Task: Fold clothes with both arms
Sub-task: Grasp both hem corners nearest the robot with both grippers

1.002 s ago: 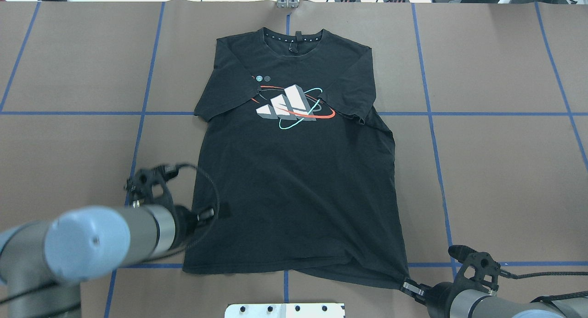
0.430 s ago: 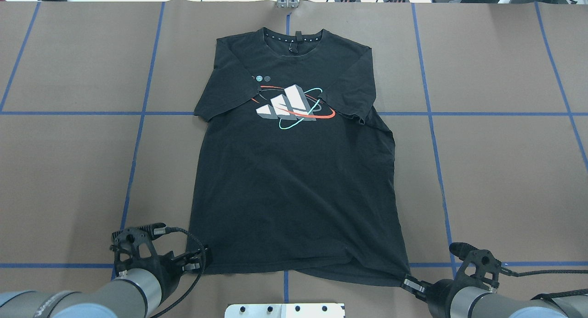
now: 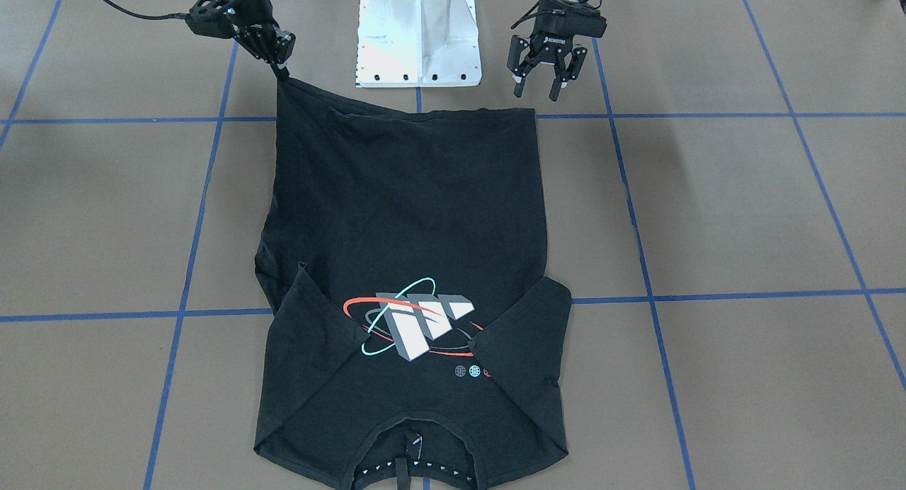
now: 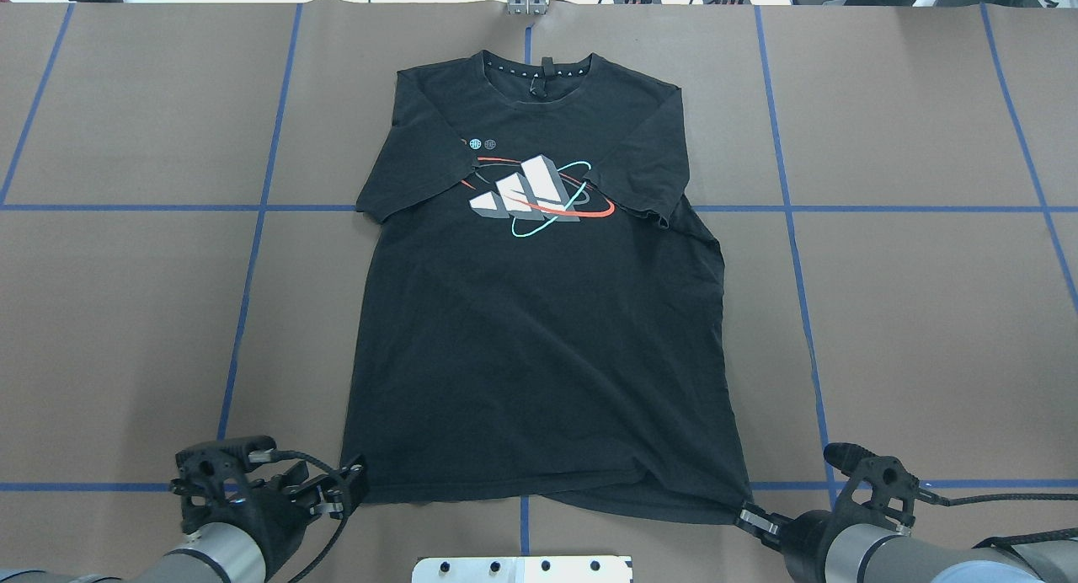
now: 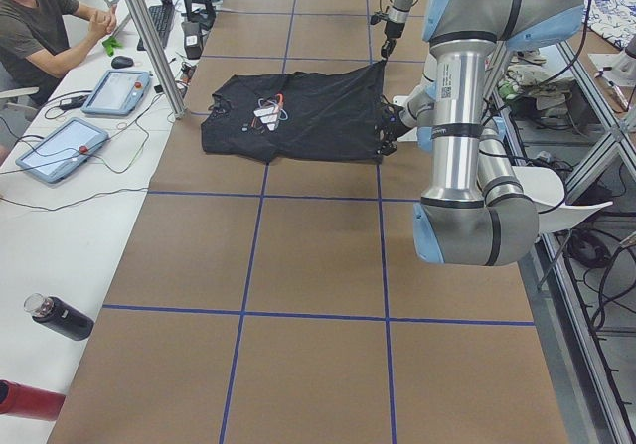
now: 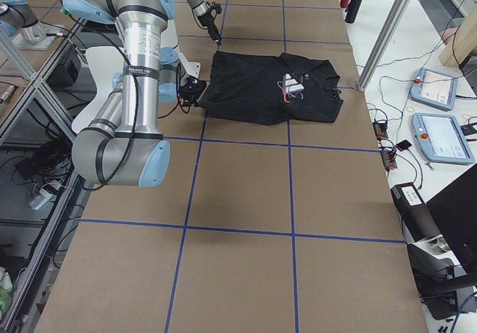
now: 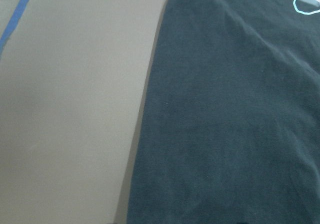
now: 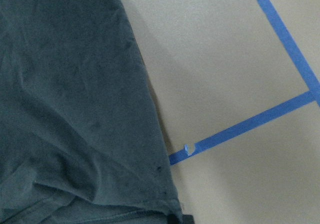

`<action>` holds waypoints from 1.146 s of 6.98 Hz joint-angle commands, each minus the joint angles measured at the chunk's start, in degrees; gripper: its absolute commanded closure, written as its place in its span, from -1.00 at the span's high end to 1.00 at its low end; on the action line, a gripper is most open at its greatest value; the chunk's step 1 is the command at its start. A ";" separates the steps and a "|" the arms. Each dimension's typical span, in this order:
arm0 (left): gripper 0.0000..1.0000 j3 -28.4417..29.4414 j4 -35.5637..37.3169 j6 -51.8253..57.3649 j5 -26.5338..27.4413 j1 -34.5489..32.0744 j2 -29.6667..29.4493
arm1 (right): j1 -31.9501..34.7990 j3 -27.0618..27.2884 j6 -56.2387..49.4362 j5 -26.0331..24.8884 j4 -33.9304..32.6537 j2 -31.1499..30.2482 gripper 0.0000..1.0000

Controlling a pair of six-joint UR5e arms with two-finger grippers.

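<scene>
Black T-shirt (image 4: pixel 539 339) lay flat, print up, on the brown counter (image 4: pixel 926 313), collar at the edge far from the robot, both sleeves folded in over the chest. Right end effector (image 3: pixel 281 65) was pinching the hem corner on its side, cloth pulled to a point there. Left end effector (image 3: pixel 539 86) had fingers spread, holding nothing, just beside the other hem corner; contact unclear

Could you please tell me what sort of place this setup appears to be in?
Probably a robotics lab workstation: the left arm and right arm stand at a table gridded with blue tape, a black T-shirt is spread on it, and a seated person sits by control tablets.
</scene>
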 commanded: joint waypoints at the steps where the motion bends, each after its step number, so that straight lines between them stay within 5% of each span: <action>1: 0.44 8.54 -15.13 0.15 5.58 1.82 1.31 | 0.11 0.01 0.00 0.00 0.00 0.02 -1.00; 8: 0.18 10.25 -14.67 5.34 5.24 3.06 -2.12 | 0.37 0.10 0.00 0.00 0.00 0.19 -1.00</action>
